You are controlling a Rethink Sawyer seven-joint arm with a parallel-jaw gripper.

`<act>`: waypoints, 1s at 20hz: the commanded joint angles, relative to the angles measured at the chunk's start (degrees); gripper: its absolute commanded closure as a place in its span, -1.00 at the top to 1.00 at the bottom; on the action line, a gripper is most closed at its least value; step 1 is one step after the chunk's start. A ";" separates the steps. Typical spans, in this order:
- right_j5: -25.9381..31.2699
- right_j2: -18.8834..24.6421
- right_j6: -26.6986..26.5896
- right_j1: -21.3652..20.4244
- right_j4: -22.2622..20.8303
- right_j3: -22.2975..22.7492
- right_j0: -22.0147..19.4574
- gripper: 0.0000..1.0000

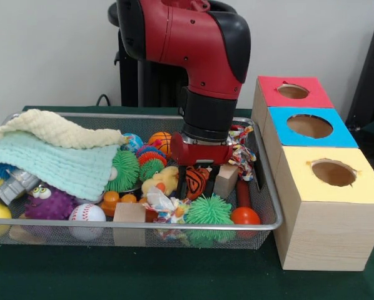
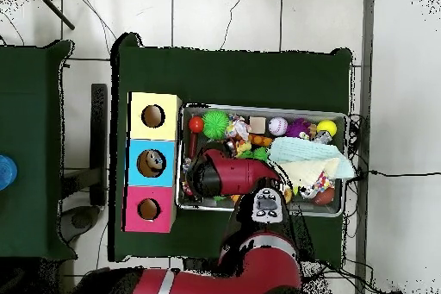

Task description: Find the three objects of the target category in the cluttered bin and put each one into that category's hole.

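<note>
We are reaching the gripper (image 1: 198, 175) down into the wire bin (image 1: 271, 206), near its end closest to the three boxes. The dark fingers (image 1: 182, 174) are standing apart on either side of an orange-and-black striped toy (image 1: 196, 181), with a wooden block (image 1: 226, 180) just beside it; we cannot tell whether they are touching the toy. We judge we are still picking, not delivering. Which category we are hunting is not shown, though something brown is already lying in the blue box (image 2: 152, 162), while the yellow box (image 1: 334, 174) and red box (image 1: 293, 92) look empty. Next we would need to close, lift clear of the clutter and carry toward the matching hole.
</note>
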 commanded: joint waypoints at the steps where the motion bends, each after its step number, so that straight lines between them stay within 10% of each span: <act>1: 2.12 7.86 7.36 -1.86 -0.60 0.08 -3.56 1.00; 20: 10.12 14.14 4.66 -7.38 -1.09 3.92 -7.50 1.00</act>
